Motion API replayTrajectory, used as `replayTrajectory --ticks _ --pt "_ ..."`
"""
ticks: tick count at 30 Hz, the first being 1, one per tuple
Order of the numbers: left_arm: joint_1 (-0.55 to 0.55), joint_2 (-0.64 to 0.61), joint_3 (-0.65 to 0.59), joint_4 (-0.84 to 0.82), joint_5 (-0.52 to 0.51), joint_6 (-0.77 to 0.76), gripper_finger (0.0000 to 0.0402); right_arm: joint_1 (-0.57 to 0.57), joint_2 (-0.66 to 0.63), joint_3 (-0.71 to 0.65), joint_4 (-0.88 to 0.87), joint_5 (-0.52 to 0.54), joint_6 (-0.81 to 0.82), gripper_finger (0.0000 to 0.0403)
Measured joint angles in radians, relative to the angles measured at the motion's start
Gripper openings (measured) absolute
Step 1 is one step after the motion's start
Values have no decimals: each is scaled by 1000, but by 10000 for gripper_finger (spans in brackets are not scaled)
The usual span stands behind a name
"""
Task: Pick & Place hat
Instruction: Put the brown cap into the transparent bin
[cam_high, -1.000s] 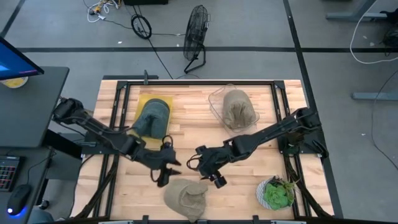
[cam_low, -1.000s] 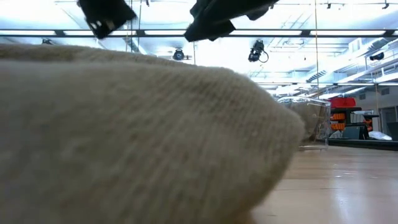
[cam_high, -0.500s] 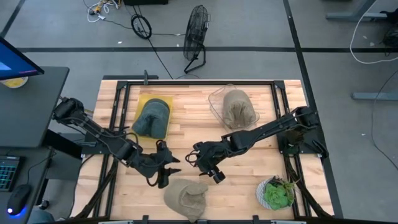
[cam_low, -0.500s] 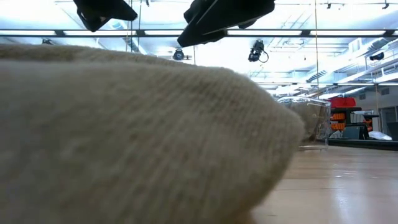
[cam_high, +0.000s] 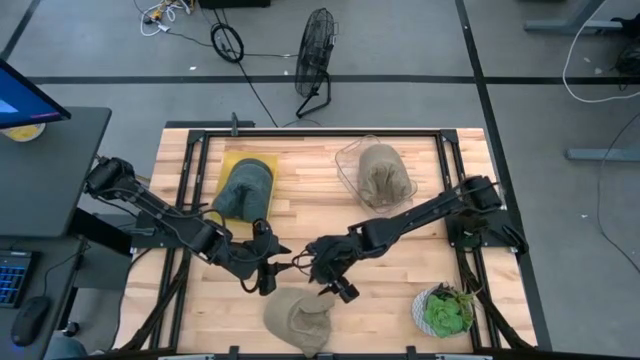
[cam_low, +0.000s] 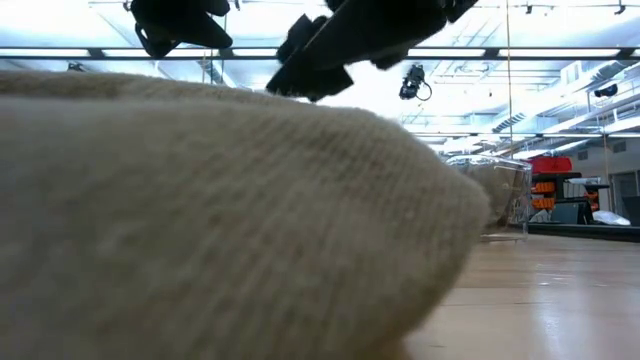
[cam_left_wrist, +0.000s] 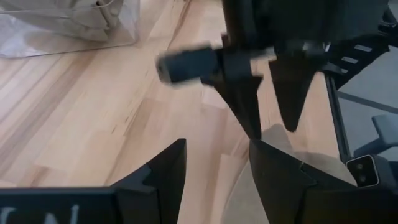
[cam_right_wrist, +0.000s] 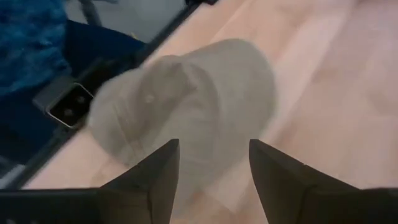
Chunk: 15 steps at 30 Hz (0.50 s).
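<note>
Hat (cam_high: 299, 316), soft beige knit, slumps on pale planks; both tools (cam_high: 268, 280) (cam_high: 335, 287) hover above, fingers apart.

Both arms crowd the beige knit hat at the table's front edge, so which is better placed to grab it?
Probably the right. Its open end effector sits just above the beige knit hat, which shows in the right wrist view. The left end effector, also open, is near too, but its wrist view shows mostly bare planks.
</note>
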Motion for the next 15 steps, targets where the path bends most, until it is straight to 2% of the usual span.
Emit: replayTrajectory --ticks 5,10,15 --pt "4 0 0 -4 0 3 179 7 55 1 93 -79 46 197" --pt "4 0 0 -4 0 3 179 16 96 0 111 -69 62 197" --pt "4 0 0 -11 1 3 179 47 174 1 209 -33 66 197"
